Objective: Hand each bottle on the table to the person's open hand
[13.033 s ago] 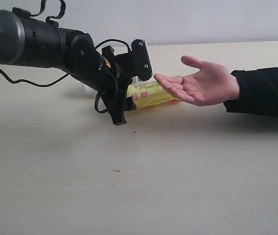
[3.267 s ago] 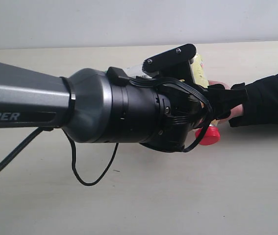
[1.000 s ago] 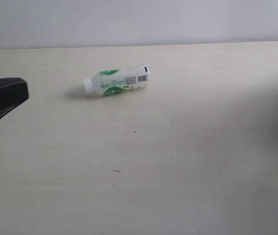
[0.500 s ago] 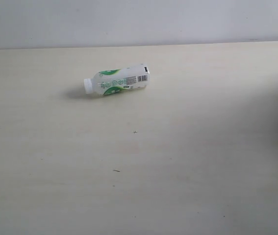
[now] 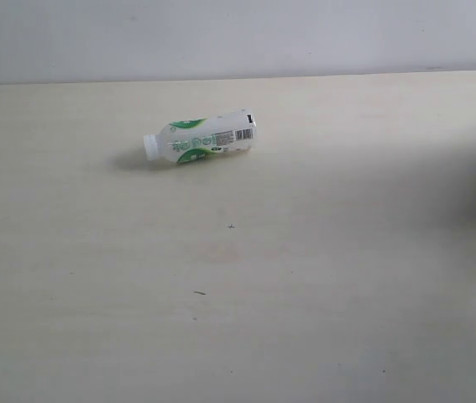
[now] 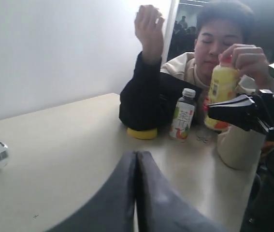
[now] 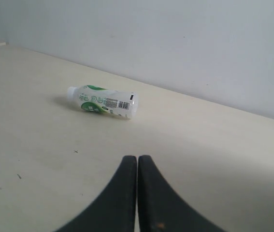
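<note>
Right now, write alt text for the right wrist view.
A small white plastic bottle with a green label and white cap lies on its side on a pale beige table. The shut, empty black right gripper points toward it, not touching.

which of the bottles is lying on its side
The white-and-green bottle with the white cap, on the table. The yellow bottle is held upright in a hand, and the dark-necked bottle stands upright.

Left gripper (image 6: 136, 159): jaws pressed flat together, tips meeting, held high above the table (image 6: 69, 140). Right gripper (image 7: 137, 160): same, jaws together, tips touching, high over the table.
</note>
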Robot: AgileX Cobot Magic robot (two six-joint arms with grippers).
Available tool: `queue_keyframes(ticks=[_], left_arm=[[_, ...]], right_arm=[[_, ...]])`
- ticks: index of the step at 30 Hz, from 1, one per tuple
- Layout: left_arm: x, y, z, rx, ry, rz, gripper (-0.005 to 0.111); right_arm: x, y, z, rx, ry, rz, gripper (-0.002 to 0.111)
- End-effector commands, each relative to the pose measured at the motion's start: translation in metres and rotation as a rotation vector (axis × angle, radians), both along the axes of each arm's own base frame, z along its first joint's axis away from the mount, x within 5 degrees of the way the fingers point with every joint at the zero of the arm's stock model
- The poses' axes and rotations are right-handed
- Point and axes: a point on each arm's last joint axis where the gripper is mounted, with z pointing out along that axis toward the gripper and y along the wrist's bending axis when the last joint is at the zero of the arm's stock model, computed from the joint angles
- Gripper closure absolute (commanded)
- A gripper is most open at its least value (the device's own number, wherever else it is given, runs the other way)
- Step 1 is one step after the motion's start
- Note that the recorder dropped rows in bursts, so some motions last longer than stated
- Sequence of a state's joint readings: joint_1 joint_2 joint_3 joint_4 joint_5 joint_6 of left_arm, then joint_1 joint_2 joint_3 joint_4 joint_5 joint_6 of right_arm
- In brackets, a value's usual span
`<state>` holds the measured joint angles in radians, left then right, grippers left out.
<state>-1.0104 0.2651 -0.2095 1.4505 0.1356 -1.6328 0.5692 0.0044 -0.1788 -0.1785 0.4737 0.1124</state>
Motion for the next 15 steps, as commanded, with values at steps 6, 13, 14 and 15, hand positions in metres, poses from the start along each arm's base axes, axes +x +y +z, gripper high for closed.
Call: queue_keyframes(ticks=[6,13,14,15], left_arm=[[0.002,0.003,-0.004,-0.044,0.066,0.039,0.107],[-0.004,-0.002,-0.026,0.006,0.214,-0.04,0.107],[-0.007,-0.005,-0.03,0.012,0.178,-0.092,0.107],[-0.01,-0.008,-0.032,-0.005,0.121,-0.138,0.107]], right_arm=[[0.0,0.0,0.0,-0.002,-0.014,0.003,0.107],[0.0,0.0,0.0,-0.002,-0.014,0.003,0.107],[0.0,0.0,0.0,-0.002,-0.014,0.003,0.107],[0.0,0.0,0.0,-0.002,-0.014,0.003,0.107]])
